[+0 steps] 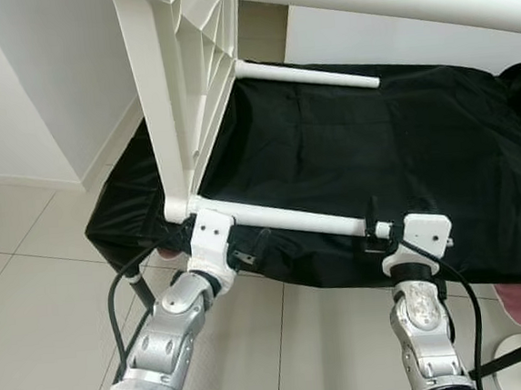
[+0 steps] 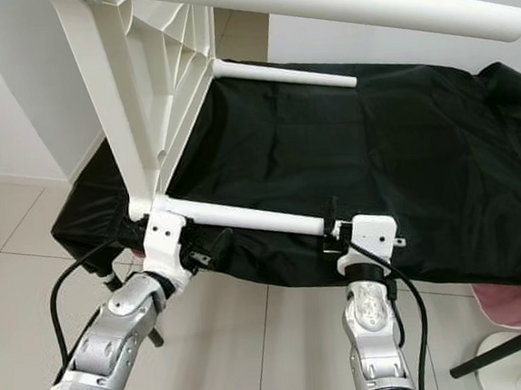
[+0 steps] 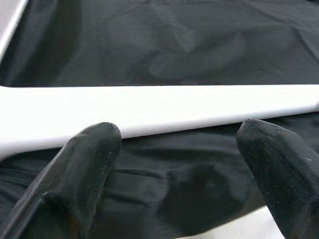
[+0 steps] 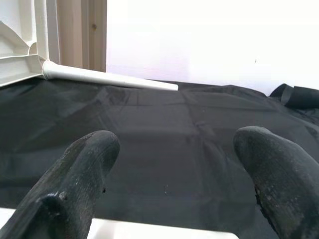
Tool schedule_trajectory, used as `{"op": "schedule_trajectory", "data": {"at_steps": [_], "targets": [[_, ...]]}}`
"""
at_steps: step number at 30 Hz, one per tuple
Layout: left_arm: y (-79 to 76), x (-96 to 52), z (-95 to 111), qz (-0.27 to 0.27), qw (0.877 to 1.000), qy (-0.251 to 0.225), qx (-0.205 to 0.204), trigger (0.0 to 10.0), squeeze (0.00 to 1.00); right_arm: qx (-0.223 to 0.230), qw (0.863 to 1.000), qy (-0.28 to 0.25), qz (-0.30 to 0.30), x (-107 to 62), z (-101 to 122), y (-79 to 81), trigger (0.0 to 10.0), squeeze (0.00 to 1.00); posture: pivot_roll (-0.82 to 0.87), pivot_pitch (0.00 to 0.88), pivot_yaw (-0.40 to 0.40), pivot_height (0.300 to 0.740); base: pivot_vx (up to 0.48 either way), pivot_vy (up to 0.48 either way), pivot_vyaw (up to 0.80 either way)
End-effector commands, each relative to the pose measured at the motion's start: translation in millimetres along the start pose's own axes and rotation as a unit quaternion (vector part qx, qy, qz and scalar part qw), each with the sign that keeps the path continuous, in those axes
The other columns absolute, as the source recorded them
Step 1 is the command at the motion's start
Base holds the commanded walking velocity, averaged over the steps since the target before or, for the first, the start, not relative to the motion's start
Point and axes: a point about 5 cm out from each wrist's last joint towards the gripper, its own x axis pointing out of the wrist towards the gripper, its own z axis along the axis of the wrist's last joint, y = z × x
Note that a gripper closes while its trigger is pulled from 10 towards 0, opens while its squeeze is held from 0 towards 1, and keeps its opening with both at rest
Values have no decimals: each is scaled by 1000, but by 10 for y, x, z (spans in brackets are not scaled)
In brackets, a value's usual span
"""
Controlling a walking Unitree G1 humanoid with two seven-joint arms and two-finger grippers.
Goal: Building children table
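Both my grippers, left (image 1: pixel 247 251) and right (image 1: pixel 373 231), have fingers spread apart near the white table leg (image 1: pixel 290 218) over black cloth (image 1: pixel 376 157).

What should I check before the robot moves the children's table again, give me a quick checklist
1. Left tool at the near table leg, by its joint with the tabletop: ok.
2. Right tool at that leg's free end: ok.
3. Left tool fingers open, leg not clamped: not ok.
4. Right tool fingers open: not ok.
5. Far leg attached over the black cloth: ok.
6. Near leg fully seated: cannot tell.
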Motion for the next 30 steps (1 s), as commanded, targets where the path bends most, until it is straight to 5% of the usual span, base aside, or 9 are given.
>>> {"op": "schedule_trajectory", "data": {"at_steps": [1,11,14,19,24,30], "targets": [[-9,-7,-2,-12,1000,6,-10,10000,0,-5,1000,2,0,14,-8,-10,10000,0,-10,0,-24,740,0,0,0],[-6,7,-30,6,1000,25,7,10000,0,-20,1000,-20,12,50,69,2,10000,0,-6,0,-32,740,0,0,0],[-33,11,17,2,1000,27,15,10000,0,-55,995,-79,19,105,288,21,10000,0,-11,0,-26,740,0,0,0],[-75,39,44,-13,999,39,36,10000,0,-184,954,-227,64,165,773,64,10000,0,-20,0,-16,740,0,0,0],[-64,80,52,-11,998,38,44,10000,0,-225,931,-270,94,132,879,94,10000,0,-37,0,-3,740,0,0,0],[-69,111,85,-15,998,35,57,10000,0,-220,923,-300,99,127,1037,91,10000,0,-40,0,3,740,0,0,0]]}}
